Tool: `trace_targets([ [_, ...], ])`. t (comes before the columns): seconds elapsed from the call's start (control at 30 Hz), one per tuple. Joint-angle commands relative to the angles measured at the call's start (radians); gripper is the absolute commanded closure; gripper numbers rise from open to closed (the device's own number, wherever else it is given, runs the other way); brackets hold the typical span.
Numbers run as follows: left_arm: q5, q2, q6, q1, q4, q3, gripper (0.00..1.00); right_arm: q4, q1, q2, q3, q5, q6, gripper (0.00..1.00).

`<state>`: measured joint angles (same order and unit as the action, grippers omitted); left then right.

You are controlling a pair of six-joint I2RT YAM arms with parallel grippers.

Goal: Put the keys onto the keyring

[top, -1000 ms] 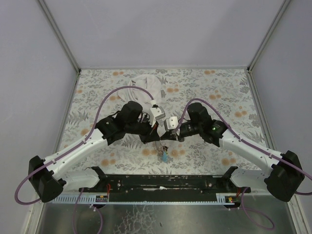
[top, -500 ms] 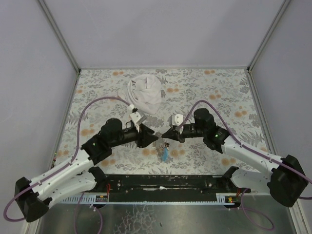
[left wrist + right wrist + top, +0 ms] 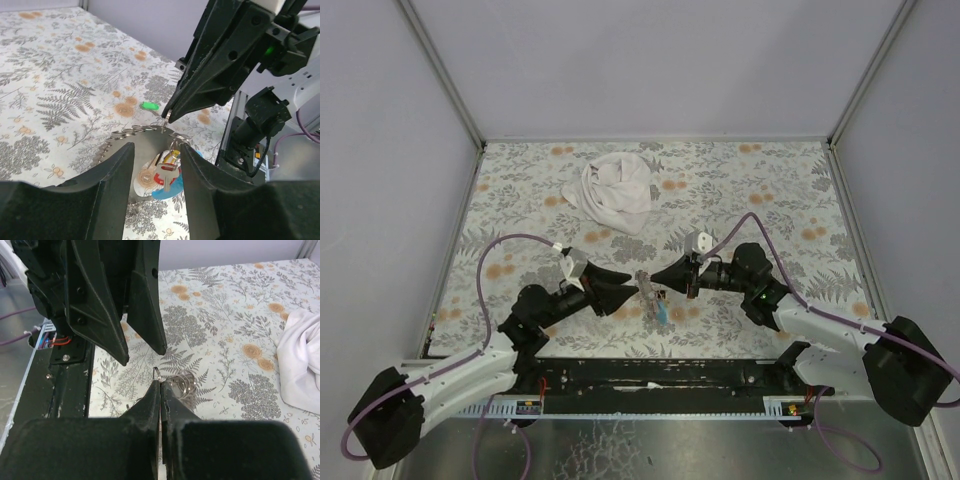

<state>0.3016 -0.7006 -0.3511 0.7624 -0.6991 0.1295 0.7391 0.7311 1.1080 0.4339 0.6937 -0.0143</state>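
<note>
Keyring (image 3: 181, 382) pinched in closed right gripper (image 3: 160, 385), left gripper (image 3: 157, 149) parted (keys (image 3: 167, 172) just beneath)

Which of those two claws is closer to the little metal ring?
Right. The right fingers, shut, pinch the ring at their tips. The left fingers stand open on either side of it, apparently not touching.
</note>
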Motion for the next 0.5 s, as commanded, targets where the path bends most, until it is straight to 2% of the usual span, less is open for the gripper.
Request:
trace_targets([
  [0.0,0.084,-0.048,-0.016,-0.013,-0.297,-0.025,0.58,0.216,-0.005,-0.001,-0.005,-0.03,-0.081,1.0],
  [0.33,0.163,-0.191,0.028,-0.016,-0.413,-0.011,0.57,0.246,-0.005,0.013,-0.016,0.01,-0.088,1.0],
  [0.47,0.176,-0.198,0.036,-0.036,-0.434,-0.019,0.57,0.258,-0.005,0.01,-0.025,0.025,-0.083,1.0],
])
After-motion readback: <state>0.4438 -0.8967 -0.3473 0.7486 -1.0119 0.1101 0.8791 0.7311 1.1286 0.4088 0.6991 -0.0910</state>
